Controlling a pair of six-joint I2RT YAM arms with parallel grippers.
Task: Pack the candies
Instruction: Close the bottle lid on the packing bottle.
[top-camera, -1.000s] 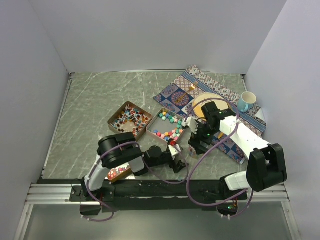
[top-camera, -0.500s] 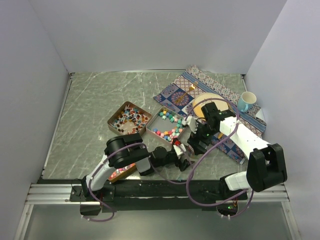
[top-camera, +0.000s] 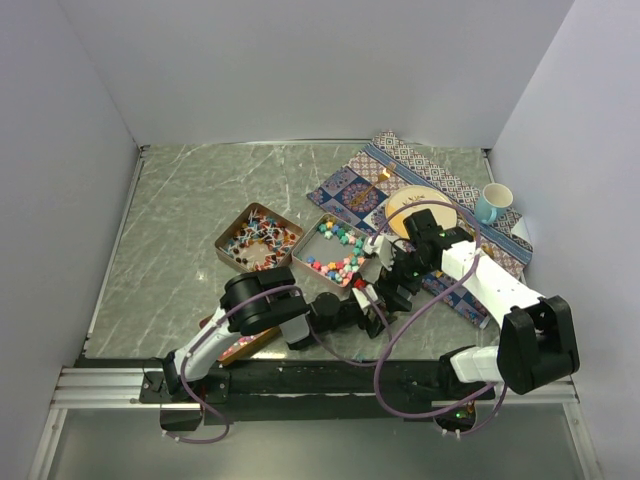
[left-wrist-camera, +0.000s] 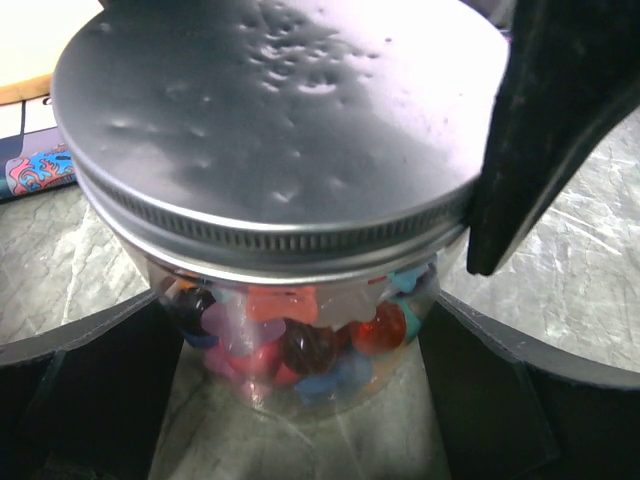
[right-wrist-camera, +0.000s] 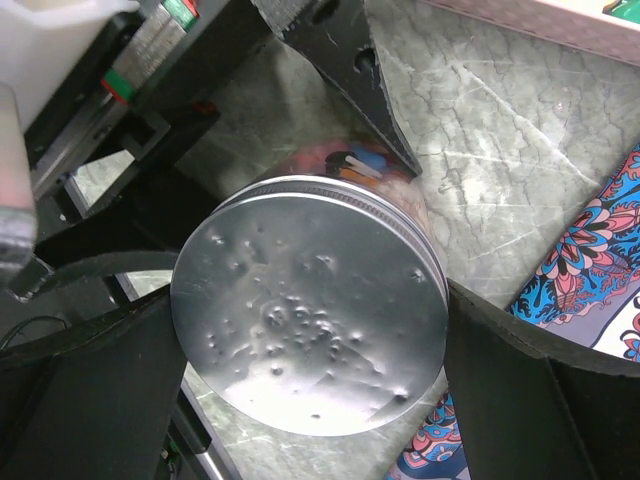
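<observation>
Grey-green marbled table (top-camera: 180, 220) runs under everything, with plain pale walls around it. Farthest left, a copper tin (top-camera: 288, 253) holds wrapped candies (top-camera: 258, 238), and just beside it a second tin (top-camera: 307, 238) holds chunky pastel ones. A third tin (top-camera: 240, 346) lies low by my left arm's base.

My left gripper (top-camera: 370, 308) reaches across to a clear jar (left-wrist-camera: 170, 290) packed with more sweets. Its two fingers stand open on either side, below the lid, so I don't have the jar clamped yet.

My right gripper (top-camera: 396, 288) comes down onto the same jar from above. Its fingers are open around the dimpled metal lid (right-wrist-camera: 310, 315), and one of them crowds my left wrist view.

To the right a patterned cloth (top-camera: 400, 160) carries a pale plate (top-camera: 405, 205), partly hidden by my right arm. A light blue mug (top-camera: 492, 203) stands near the wall.
</observation>
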